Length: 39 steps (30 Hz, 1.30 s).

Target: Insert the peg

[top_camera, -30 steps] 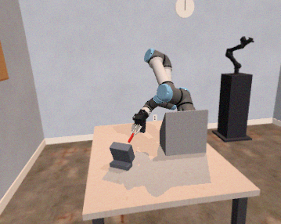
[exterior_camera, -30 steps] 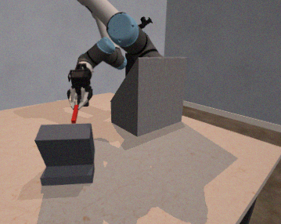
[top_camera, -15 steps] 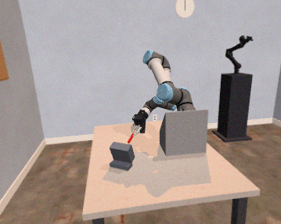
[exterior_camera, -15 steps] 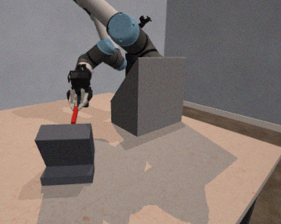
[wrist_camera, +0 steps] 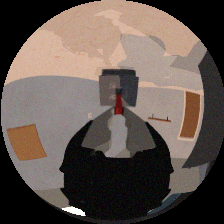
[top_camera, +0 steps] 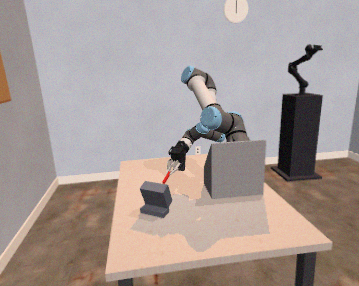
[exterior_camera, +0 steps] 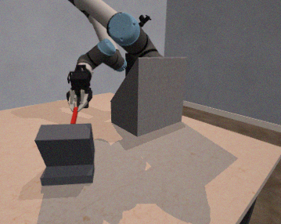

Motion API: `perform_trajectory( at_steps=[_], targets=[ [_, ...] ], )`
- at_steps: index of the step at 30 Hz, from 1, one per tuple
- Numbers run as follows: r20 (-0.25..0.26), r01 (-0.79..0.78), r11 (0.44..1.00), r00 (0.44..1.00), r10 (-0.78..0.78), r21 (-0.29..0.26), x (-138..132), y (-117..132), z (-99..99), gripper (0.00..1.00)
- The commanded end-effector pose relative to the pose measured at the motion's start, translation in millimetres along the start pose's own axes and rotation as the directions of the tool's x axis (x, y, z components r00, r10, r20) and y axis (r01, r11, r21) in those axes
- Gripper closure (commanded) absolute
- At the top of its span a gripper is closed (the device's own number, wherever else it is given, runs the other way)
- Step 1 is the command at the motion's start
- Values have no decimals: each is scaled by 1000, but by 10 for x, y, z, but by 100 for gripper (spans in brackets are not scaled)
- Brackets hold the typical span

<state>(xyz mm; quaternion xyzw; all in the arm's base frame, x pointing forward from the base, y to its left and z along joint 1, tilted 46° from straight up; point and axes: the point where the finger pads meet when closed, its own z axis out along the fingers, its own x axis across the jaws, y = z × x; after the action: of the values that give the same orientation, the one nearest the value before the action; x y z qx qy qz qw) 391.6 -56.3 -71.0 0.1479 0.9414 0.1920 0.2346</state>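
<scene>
Pale blue walls and a brown floor around a beige worktop [top_camera: 289, 235], with a big grey wedge-shaped block [top_camera: 235, 170] parked near the back. So the hand [exterior_camera: 78, 102] is clamped nearly closed on the red peg [exterior_camera: 74, 117], gripping its upper end, and the peg sticks out down and forward from the fingertips at a slant. Its lower tip is right at the top back edge of the small dark grey sloped panel block [exterior_camera: 66, 153], on the side facing the arm. From the wrist view the peg [wrist_camera: 118, 104] lines up with the middle of the panel face [wrist_camera: 118, 87], but I can't tell whether the tip has actually entered the hole.
</scene>
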Motion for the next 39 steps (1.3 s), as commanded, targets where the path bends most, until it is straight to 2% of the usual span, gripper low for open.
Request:
perform_trajectory(
  at_steps=[1, 39],
  targets=[
    [1, 1, 1000, 1000, -1, 0, -1, 3, 24, 100],
    [1, 1, 1000, 1000, -1, 0, 2, 5, 173, 100]
  ],
)
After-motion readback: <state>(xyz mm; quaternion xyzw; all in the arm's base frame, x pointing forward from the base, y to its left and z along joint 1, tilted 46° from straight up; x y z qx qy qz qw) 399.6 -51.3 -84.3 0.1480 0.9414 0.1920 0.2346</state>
